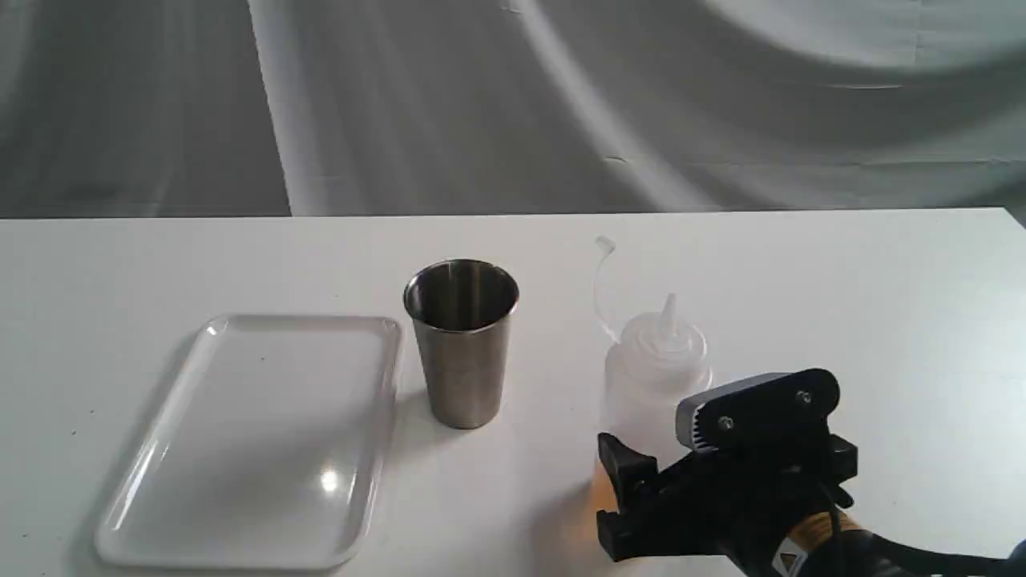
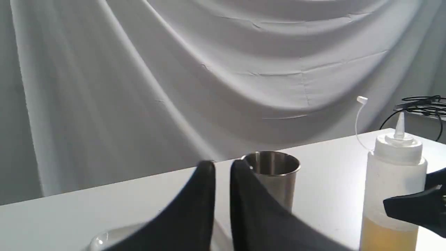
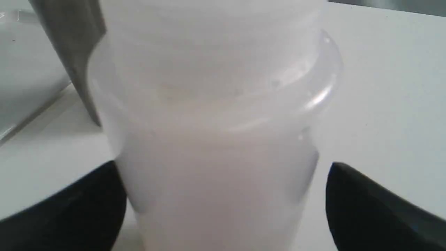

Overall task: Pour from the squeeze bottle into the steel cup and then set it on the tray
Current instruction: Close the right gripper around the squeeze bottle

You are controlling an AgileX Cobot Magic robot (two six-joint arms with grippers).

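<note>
Right pincer [image 3: 223,167]: jaws spread wide, one on either side of the squeeze bottle's lower body; holding nothing yet.
Contact: one jaw sits tight beside the bottle wall and may be touching it, though the wrist view is too blurred to say; the other stands clear, with bare table showing in the gap.
Left pincer [image 2: 222,174]: jaws drawn nearly together with only a thin slit between them, nothing in it; it hangs near the tray end, apart from the bottle.
Squeeze bottle [image 1: 653,377]: upright on the table, to the right of the cup and apart from it; a shallow layer of amber liquid [image 2: 386,237] at the bottom.
Nozzle [image 1: 668,308]: uncapped, the little cap [image 1: 605,244] standing off to the side on its thin strap.
Steel cup [image 1: 462,353]: upright between bottle and tray, just beside the tray's rim; no liquid shows in the part of the inside that can be seen.
Tray [image 1: 240,449]: flat on the table [image 1: 882,320], left of the cup, with nothing on it.
Done: only the approach, by my reading; the bottle is bracketed but not gripped.
Left to do: close on the bottle, lift, tip over the cup, pour, carry it to the tray.
Count: one squeeze bottle, one steel cup, one tray, two pincers.
</note>
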